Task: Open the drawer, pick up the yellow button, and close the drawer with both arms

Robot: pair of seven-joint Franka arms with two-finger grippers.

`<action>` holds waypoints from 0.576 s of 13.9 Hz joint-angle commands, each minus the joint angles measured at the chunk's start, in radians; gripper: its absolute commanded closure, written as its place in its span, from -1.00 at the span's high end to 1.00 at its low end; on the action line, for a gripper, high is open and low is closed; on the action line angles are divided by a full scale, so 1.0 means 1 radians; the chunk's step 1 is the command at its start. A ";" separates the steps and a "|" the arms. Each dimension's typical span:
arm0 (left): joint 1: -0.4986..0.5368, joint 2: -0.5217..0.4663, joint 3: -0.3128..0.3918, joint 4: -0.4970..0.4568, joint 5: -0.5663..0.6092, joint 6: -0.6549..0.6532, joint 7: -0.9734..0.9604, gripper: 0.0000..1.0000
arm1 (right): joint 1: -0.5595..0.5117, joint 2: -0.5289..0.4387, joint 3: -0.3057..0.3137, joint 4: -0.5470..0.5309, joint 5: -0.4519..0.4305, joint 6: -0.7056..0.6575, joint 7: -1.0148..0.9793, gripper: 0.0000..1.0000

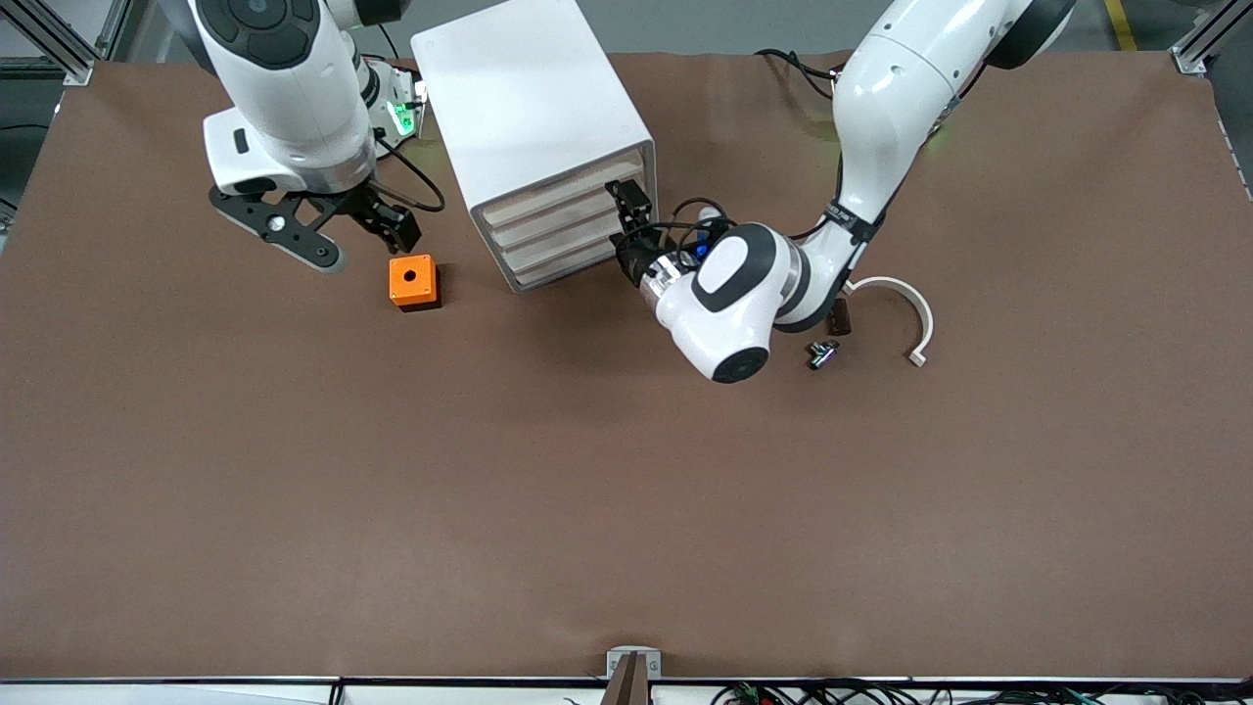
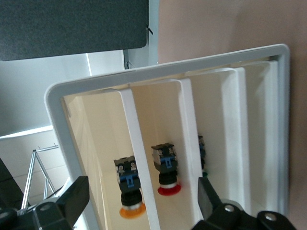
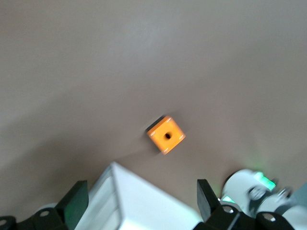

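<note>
Brown matte cloth covers the whole table (image 1: 587,490), faintly wrinkled near the arms' bases, with aluminium frame posts at the corners and grey floor past the edge.

On it stands the big white box cabinet (image 1: 529,98), smooth plastic with rounded corners, its four pale beige fronts turned toward the left arm. In the front view the drawer (image 1: 563,191), the uppermost one, looks flush with the other three. The left wrist view looks into the cabinet's face: thin white dividers, cream walls, and small push-buttons lying in the slots. The button (image 2: 128,191) with the round orange cap and black-and-blue body lies in one slot; a red-capped one (image 2: 165,172) lies in the next. I can't be sure from this angle which tier each slot belongs to.

The left gripper (image 1: 631,230) is at the cabinet's front, by the corner farther from the camera, its fingers (image 2: 72,196) spread wide and holding nothing.

The right gripper (image 1: 377,220) hangs over the table beside the cabinet, toward the right arm's end, fingers (image 3: 76,196) apart and empty. Just below it sits the orange cube (image 1: 413,282), glossy with a dark round hole on top.

Near the left arm's elbow lie a curved white strip (image 1: 915,313), a small dark brown block (image 1: 839,318) and a tiny black part (image 1: 822,353).
</note>
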 commanded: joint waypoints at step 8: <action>-0.085 0.034 0.015 0.018 -0.029 -0.007 -0.038 0.31 | 0.015 0.050 -0.015 0.068 0.238 0.033 0.292 1.00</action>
